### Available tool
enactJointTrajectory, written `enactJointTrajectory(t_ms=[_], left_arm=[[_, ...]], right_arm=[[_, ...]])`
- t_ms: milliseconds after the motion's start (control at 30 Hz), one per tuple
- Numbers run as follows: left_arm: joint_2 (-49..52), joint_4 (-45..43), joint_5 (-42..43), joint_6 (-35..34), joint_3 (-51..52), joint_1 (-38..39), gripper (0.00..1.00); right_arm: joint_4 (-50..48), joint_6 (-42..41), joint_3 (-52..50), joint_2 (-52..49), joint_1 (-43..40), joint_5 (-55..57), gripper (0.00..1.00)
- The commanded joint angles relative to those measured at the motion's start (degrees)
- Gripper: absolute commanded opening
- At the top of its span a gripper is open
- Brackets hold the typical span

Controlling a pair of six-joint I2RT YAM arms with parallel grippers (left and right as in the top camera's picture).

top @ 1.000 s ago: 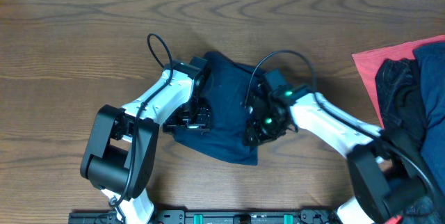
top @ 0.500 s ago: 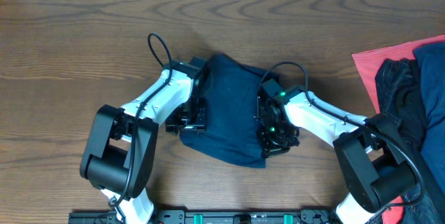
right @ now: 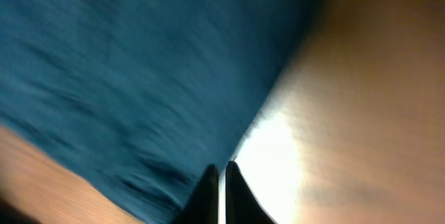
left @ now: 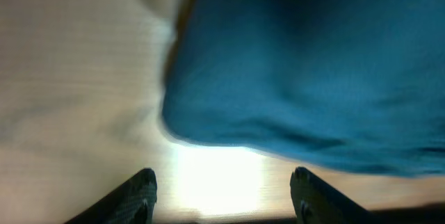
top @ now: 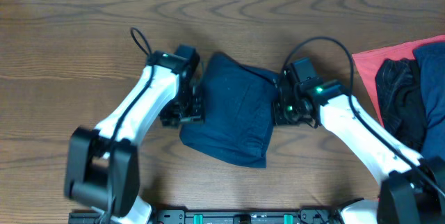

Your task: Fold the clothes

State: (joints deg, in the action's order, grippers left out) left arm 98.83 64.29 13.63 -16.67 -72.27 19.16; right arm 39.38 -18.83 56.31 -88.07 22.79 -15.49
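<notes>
The navy-blue shorts [top: 234,109] lie folded into a compact bundle in the middle of the wooden table. My left gripper [top: 182,116] is at the bundle's left edge; in the left wrist view its fingers [left: 222,195] are spread wide over bare wood, with the shorts [left: 313,71] just beyond them. My right gripper [top: 280,111] is at the bundle's right edge; in the right wrist view its fingers [right: 221,186] are pressed together at the hem of the shorts [right: 125,64], holding nothing.
A bright red cloth [top: 379,60] lies at the right edge of the table with a shiny black crinkled garment [top: 398,88] and another dark blue garment [top: 432,67] on it. The bottom rail [top: 229,217] runs along the near edge.
Both grippers have drawn off the shorts, the left one upward and the right one to the right. The shorts now lie flat as a folded bundle.
</notes>
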Motion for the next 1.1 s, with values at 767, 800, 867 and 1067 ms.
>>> enactJointTrajectory(t_ms=[767,800,867,1067], left_arm=[[0.33,-21.24,-0.15,-7.61,14.56,3.78,0.42],[0.33,-23.02,-0.72,-7.61,14.56,3.06,0.42],[0.33,-27.23,-0.9,-7.1,14.56,1.51,0.42],[0.33,-40.87,1.29,-5.9,14.14,-3.39,0.42]], right_arm=[[-15.54,-10.75,0.63,-20.96,-9.92,-1.99,0.01],[-12.0,-10.12,0.63,-19.89,-9.92,-1.29,0.01],[-7.23,-8.85,0.63,-17.81,-9.55,-0.37,0.02],[2.12,-8.13,0.63,-8.5,-6.19,2.21,0.01]])
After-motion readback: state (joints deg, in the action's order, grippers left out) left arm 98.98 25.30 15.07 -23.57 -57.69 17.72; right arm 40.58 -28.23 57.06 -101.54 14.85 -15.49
